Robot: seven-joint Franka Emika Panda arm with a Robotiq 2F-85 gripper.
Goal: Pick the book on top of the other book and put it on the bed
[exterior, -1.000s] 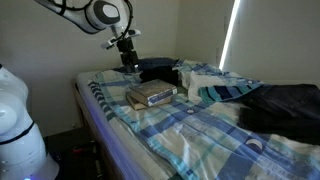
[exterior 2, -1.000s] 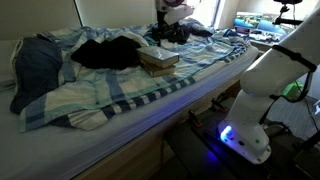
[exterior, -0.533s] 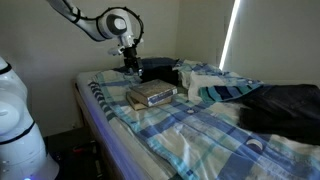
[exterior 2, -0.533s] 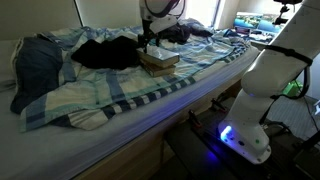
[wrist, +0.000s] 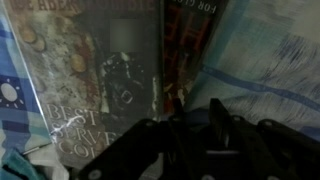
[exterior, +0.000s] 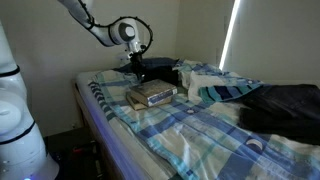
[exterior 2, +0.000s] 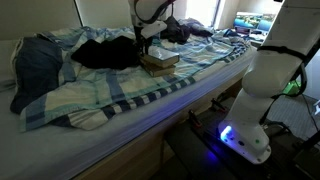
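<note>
Home bedroom, bed with rumpled plaid bedding, dark clothing strewn on it, bright window behind

Exterior views across the bed from opposing ends; wrist close-up.

Soft, matt woven cloth across the bed surface, plaid, rumpled and creased throughout. On the book on top, a smooth printed paper cover, mottled brown, with a faint sheen in the wrist view; pale matt paper at its page edges in both exterior views. Matt dark fabric, limp and folded, in the clothing at 9 o'clock of that book. Dull black finish on the hand, plastic or metal impossible to tell. Smooth, glossy white moulded shell on the robot arm.
</note>
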